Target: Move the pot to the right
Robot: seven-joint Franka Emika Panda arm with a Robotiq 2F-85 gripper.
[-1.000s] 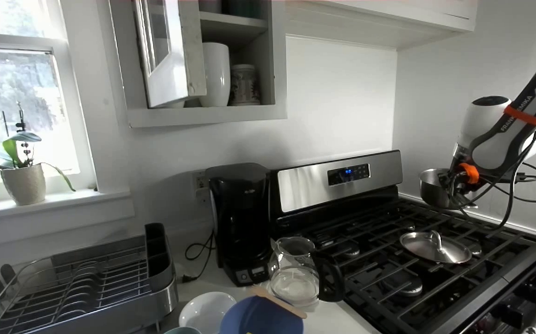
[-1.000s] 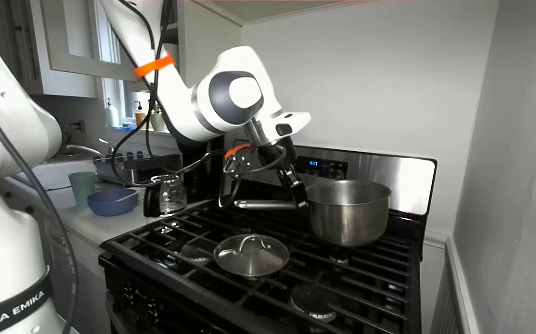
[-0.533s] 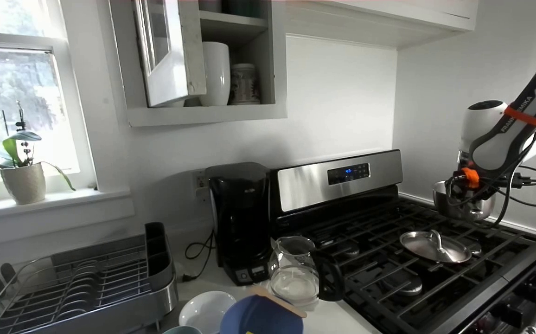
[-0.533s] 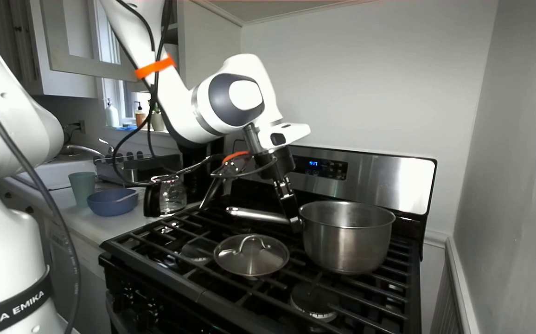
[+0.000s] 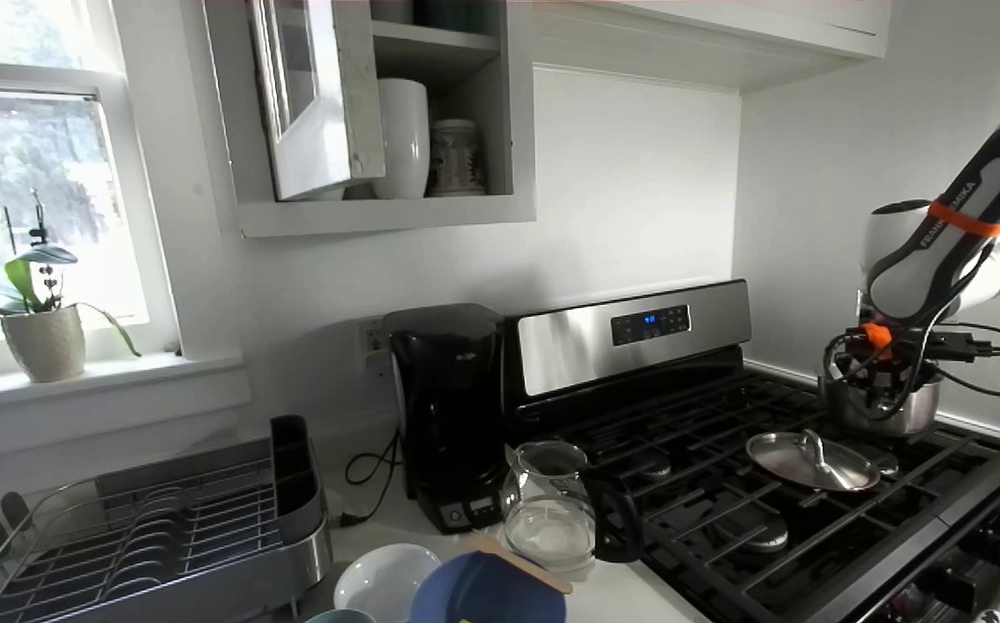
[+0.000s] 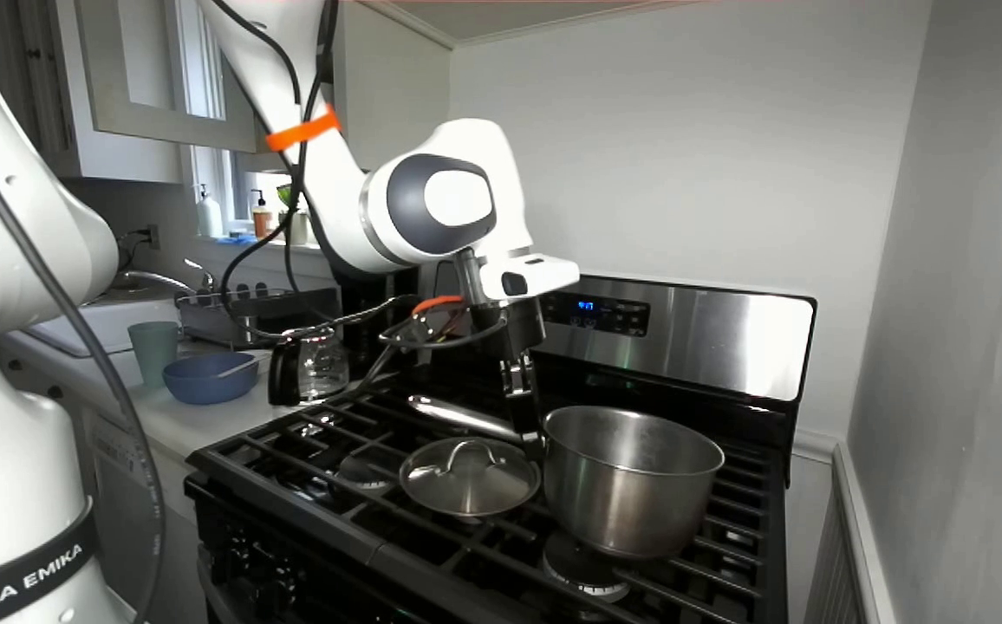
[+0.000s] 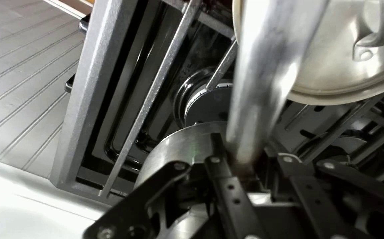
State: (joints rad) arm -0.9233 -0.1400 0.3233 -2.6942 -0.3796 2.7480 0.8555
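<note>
The pot [image 6: 631,503] has come down toward the stove grate [image 6: 726,582] in both exterior views; contact cannot be determined. In an exterior view the pot [image 5: 913,415] has also shifted right. In an exterior view the handle [image 6: 464,419] and rim [image 6: 631,469], nearly level one second ago, now slope. The gripper [image 6: 530,440] and arm [image 6: 445,204] have lowered accordingly.

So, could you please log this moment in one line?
pot: over stove, contact unclear | tool: gripping pot's handle | lid: on stove, beside pot
</note>
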